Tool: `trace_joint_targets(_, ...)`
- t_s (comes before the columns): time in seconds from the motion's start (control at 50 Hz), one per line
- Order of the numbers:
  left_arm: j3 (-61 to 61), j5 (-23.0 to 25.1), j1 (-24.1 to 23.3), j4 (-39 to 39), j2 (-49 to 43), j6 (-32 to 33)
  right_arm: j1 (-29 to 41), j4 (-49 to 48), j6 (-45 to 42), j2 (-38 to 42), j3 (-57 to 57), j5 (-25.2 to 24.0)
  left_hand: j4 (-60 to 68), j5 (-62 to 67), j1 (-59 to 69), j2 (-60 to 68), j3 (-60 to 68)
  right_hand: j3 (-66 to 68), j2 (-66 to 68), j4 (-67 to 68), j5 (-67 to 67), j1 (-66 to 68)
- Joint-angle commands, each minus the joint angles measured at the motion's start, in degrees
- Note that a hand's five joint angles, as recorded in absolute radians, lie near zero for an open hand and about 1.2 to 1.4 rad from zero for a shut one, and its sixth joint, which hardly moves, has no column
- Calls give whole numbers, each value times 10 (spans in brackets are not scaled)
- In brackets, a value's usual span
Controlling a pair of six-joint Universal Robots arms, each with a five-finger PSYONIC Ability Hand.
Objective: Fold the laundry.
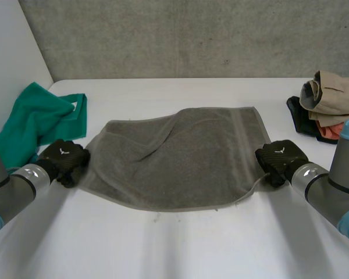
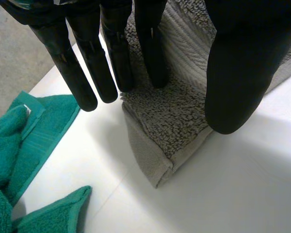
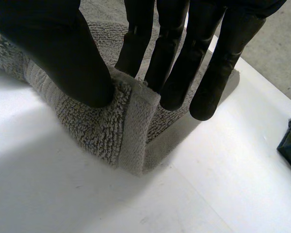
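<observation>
From the head view, you have the grey towel (image 1: 174, 157) lying in the middle of the white table (image 1: 174, 244), one part folded over itself. Your left hand (image 1: 64, 160) sits at the towel's left near corner, and your right hand (image 1: 281, 158) at its right edge. A green cloth (image 1: 38, 119) lies bunched at the far left. A pile of clothes (image 1: 328, 102) sits at the far right, well apart from the towel.

In the left wrist view, your left hand's fingers (image 2: 92, 63) are straight and held wide of the thumb. The towel's doubled corner (image 2: 174, 116) lies flat on the table between them, so nothing is gripped.

In the right wrist view, your right hand's fingers (image 3: 218, 58) and thumb pinch the towel's hem (image 3: 131, 126), which stands up in a ridge between them.
</observation>
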Motion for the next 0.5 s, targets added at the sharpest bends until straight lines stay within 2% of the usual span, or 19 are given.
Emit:
trace_joint_targets(0.02, 1, 1, 2, -14, 1, 1, 1, 1, -6, 6, 0, 0, 31, 33, 18, 29, 29, 121, 128, 117, 132, 228)
trace_joint_targets(0.5, 56, -2, 2, -11, -39, 1, 5, 1, -9, 13, 0, 0, 89, 92, 77, 87, 88, 121, 128, 117, 132, 228)
